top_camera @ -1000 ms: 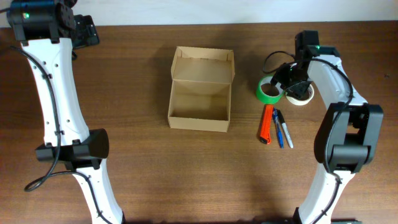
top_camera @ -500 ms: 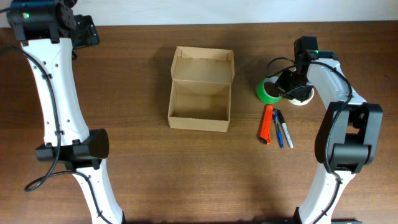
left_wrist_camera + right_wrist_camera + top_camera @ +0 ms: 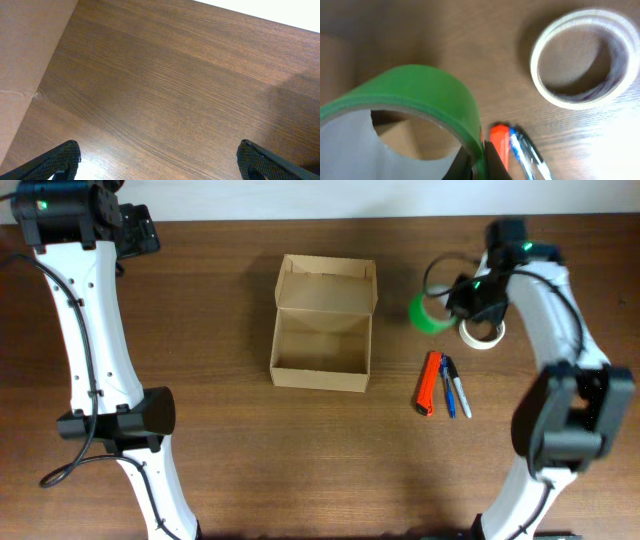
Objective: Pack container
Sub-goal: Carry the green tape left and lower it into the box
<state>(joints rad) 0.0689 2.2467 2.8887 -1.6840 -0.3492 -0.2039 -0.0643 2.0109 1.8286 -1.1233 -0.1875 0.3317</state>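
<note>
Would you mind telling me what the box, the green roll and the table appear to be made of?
The container looks like plain matte tan cardboard, with fold creases. The green roll seems smooth, slightly glossy adhesive tape with a pale inner face. The table shows brown wood grain with a sheen; solid or laminate, I cannot tell.

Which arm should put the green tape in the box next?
Right. The right gripper pinches the green tape roll, close beside the open container. The left gripper is open and empty, at the table's far corner.
</note>
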